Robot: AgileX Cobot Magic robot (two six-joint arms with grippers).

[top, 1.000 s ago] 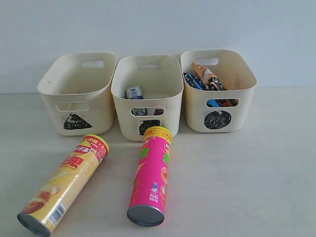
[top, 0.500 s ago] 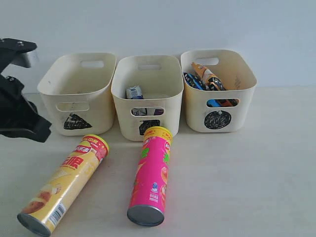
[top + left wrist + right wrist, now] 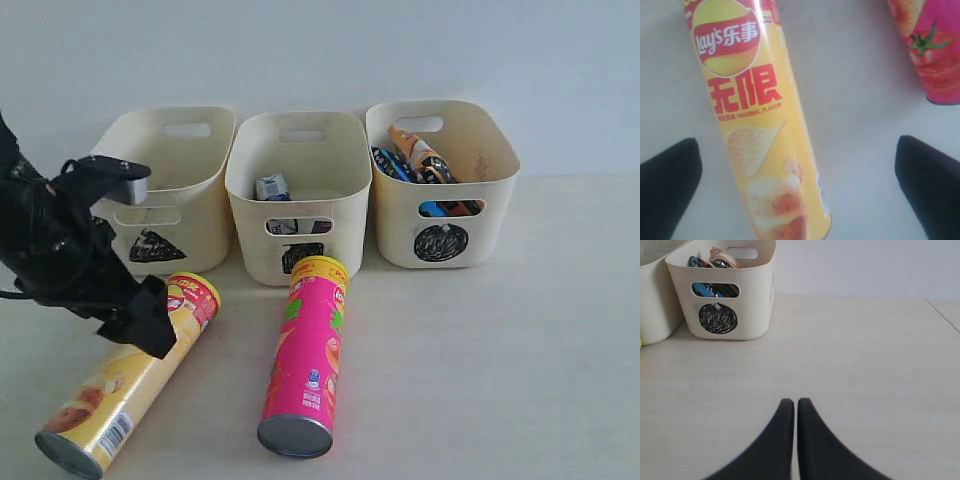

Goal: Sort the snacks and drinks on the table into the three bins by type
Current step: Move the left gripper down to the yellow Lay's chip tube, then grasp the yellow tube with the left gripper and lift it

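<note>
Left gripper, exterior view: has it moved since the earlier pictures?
Yes. The left gripper came rightward and down, from beside the triangle bin to over the yellow tube.

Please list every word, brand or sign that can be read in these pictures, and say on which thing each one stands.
"Lay's 乐事": logo on the yellow chip tube.
"无限": same tube.
"ORIGINAL FLAVOR": same tube.
Scribbled triangle, square, circle: left bin, middle bin, right bin.
Pink-red chip tube: lettering too small to read.
</note>
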